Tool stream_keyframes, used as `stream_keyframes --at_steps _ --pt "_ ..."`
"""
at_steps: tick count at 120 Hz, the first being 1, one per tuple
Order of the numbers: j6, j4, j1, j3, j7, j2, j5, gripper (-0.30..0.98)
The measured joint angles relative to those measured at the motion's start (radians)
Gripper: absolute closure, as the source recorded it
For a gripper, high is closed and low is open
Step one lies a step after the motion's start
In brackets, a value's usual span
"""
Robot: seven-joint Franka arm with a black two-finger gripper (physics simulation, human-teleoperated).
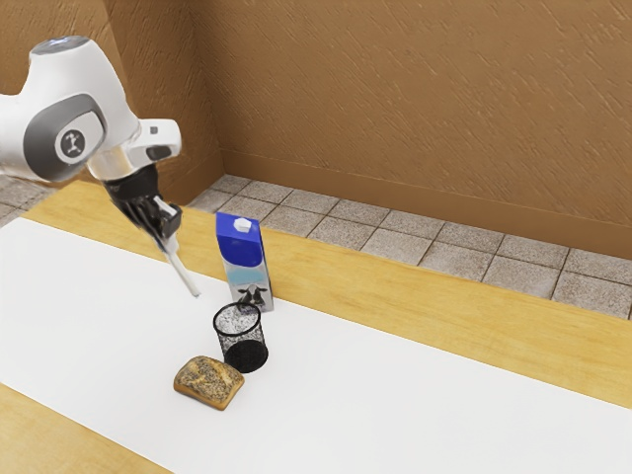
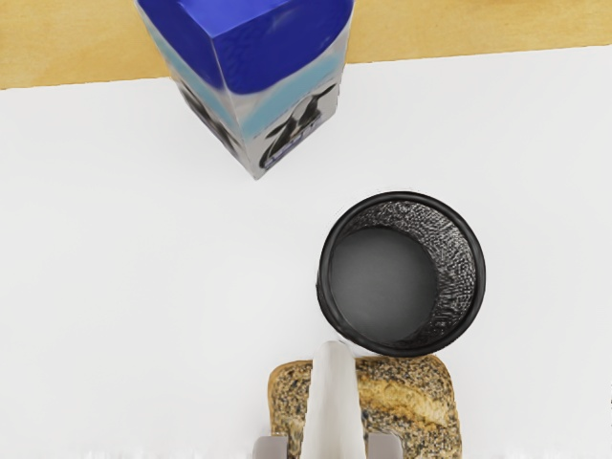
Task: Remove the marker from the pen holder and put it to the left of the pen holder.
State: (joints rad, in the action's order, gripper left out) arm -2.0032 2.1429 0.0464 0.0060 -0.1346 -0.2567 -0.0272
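While my gripper (image 1: 168,234) clasps the marker (image 1: 184,275) aloft, the pen holder (image 1: 243,354) stands upright.
Fingers closed to the marker's width.

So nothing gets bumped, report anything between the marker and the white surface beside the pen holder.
The bread may be in the way: it lies close beside the pen holder, seemingly beneath the marker. The milk carton stands at another side.

Looks homelike; kitchen or dining room, can't tell which. Milk carton (image 1: 240,242) and bread (image 1: 209,382) on wood bench (image 1: 444,316), white runner (image 1: 395,395) along bench, tile floor (image 1: 395,243) beyond bench, textured brown wall (image 1: 395,99) farther beyond bench.
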Motion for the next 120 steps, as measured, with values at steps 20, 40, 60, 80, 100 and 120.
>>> stream_keyframes --at_steps 20,40,60,80,100,120 --pt "0.313 -0.253 0.002 0.092 0.035 0.249 0.020 0.77" --pt "0.605 -0.511 0.008 0.147 0.079 0.549 0.022 0.77" --pt "0.821 -0.679 0.016 0.186 0.113 0.777 0.022 0.76" --pt "0.948 -0.757 0.067 0.188 0.136 0.912 0.019 0.76" --pt "1.046 -0.868 0.080 0.187 0.152 1.047 0.017 0.76" --pt "1.093 -0.966 0.090 0.184 0.156 1.159 0.016 0.75"
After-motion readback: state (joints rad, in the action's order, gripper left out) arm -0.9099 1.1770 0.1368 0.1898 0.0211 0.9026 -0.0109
